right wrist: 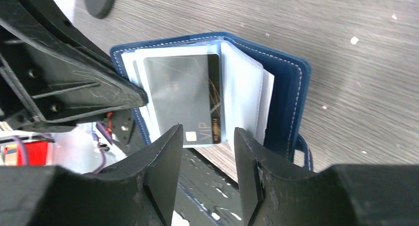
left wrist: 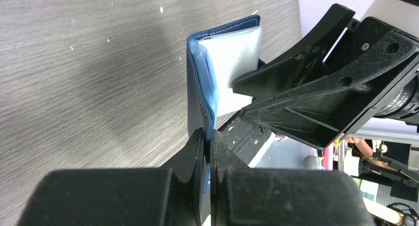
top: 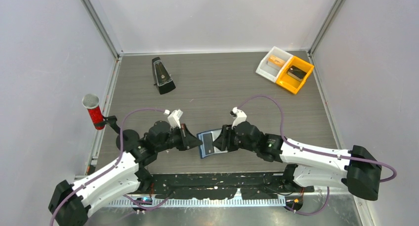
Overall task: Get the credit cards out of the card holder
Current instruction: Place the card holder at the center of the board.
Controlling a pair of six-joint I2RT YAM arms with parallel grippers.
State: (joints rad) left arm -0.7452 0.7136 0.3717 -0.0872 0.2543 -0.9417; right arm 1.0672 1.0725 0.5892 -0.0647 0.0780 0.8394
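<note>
Card holder (top: pixel 209 143) open, left end effector (left wrist: pixel 207 136) pinching its edge.

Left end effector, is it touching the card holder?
Touching. The left wrist view shows the left end effector clamped on the lower edge of the card holder, with a finger pressed against each face.

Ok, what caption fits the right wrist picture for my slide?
Open right claw lines up on a grey card in the blue card holder, pinched by the left claw.

card holder (right wrist: pixel 289 87) open, navy cover with white stitching, clear sleeves fanned inside; grey VIP card (right wrist: pixel 183 97) sits inside one sleeve
</note>
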